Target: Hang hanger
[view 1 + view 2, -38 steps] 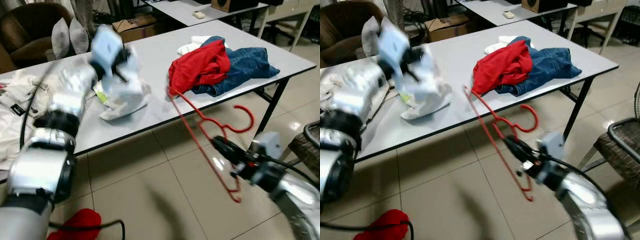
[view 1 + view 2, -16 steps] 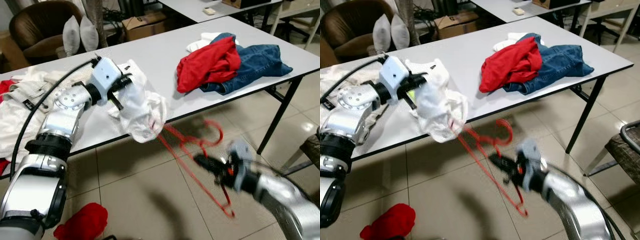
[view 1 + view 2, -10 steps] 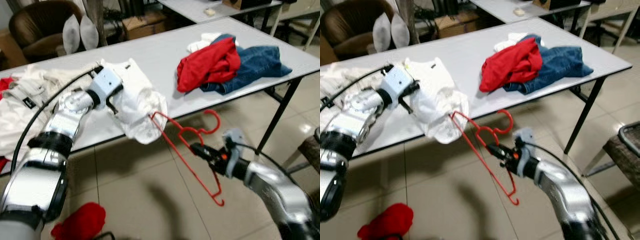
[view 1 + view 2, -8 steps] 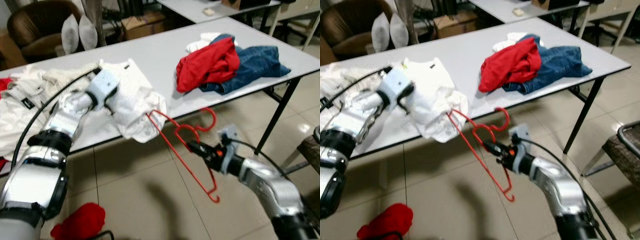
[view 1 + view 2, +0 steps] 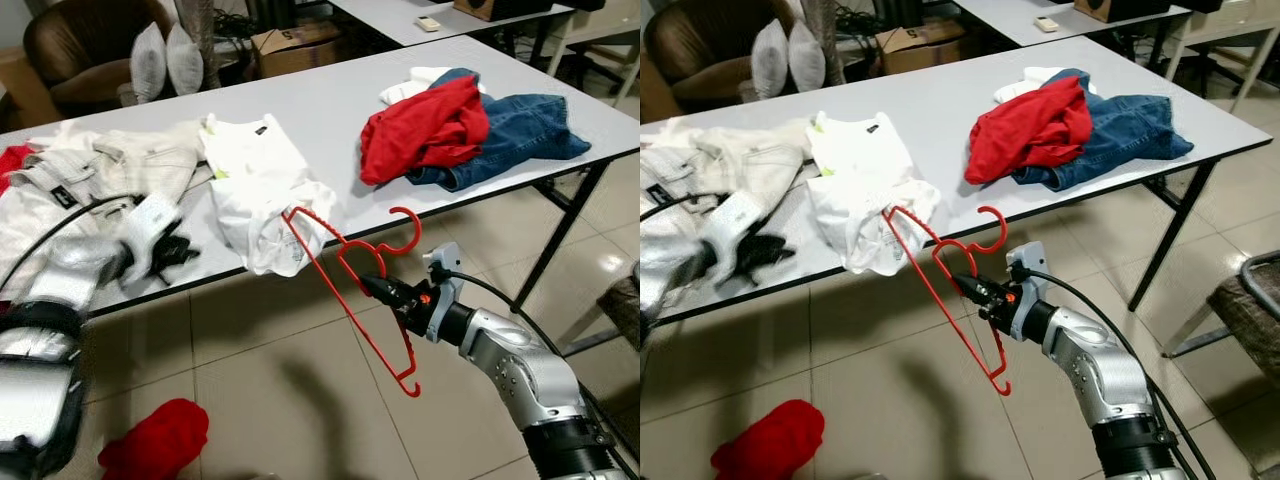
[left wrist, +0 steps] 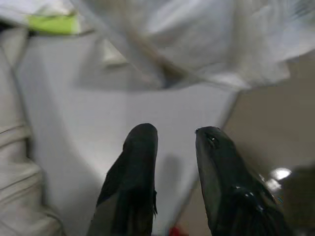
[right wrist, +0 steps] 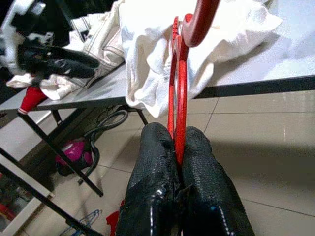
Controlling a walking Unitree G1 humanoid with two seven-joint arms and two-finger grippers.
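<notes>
A red hanger (image 5: 350, 272) hangs in front of the table edge, my right gripper (image 5: 376, 288) shut on it just below its hook. Its upper arm tip pokes into the folds of a white shirt (image 5: 255, 185) that lies on the grey table (image 5: 320, 95) and droops over the front edge. In the right wrist view the hanger (image 7: 178, 93) rises from between my shut fingers (image 7: 155, 157) toward the shirt (image 7: 147, 59). My left gripper (image 5: 185, 250) is open and holds nothing, low over the table to the left of the shirt; its fingers (image 6: 142, 147) stand apart.
A red garment (image 5: 425, 130) and blue jeans (image 5: 520, 125) are heaped on the table's right end. Beige clothes (image 5: 90, 170) cover the left end. A red cloth (image 5: 155, 440) lies on the tiled floor. A chair (image 5: 620, 300) stands at the right.
My left gripper let go of the white shirt and drew back to the left; the shirt now rests on the table. The right gripper brought the hanger up against the shirt.
</notes>
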